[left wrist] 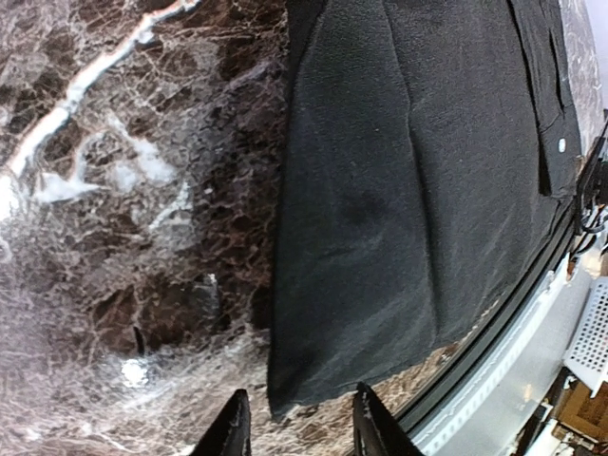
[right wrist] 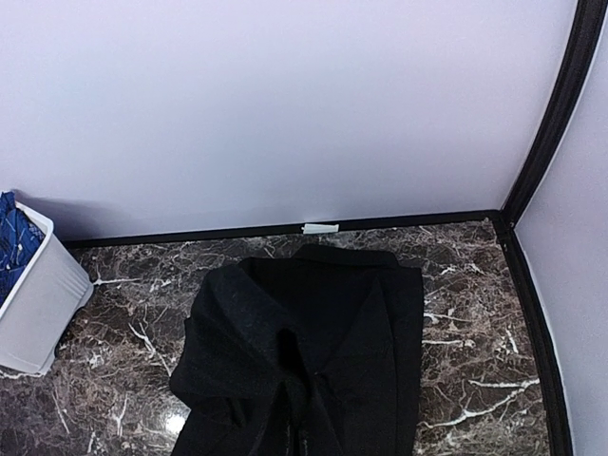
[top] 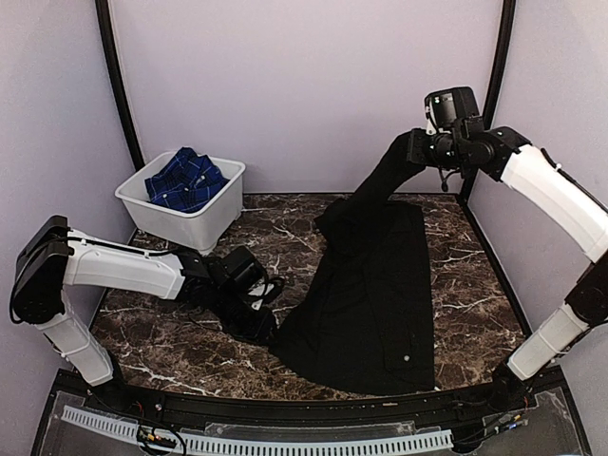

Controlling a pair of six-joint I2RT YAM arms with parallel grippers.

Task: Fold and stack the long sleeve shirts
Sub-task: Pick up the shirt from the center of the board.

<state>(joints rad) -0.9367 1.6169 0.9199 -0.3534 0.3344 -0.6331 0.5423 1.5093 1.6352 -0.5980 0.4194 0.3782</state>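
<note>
So the black shirt is spread mostly flat on the marble table. In the top view it fills the middle and runs out toward 4 o'clock, with its near hem close to the front edge. Its far end, up at 1 o'clock, is pulled off the surface in a taut strip that runs up to the right gripper. That gripper is clamped on the cloth, up in the air by the back-right corner. From the right wrist cam the fingers get lost in the black fabric; you see folds hanging down to the table. A little white button shows near the hem at 5 o'clock.

The left gripper is down low at the shirt's 8 o'clock corner. Its fingers are a narrow gap apart, and the corner tip of the hem lies right between them, not pinched as far as I can see.

The blue checked shirt is bunched up in the white tub over at 10 o'clock, well apart from the black one.
</note>
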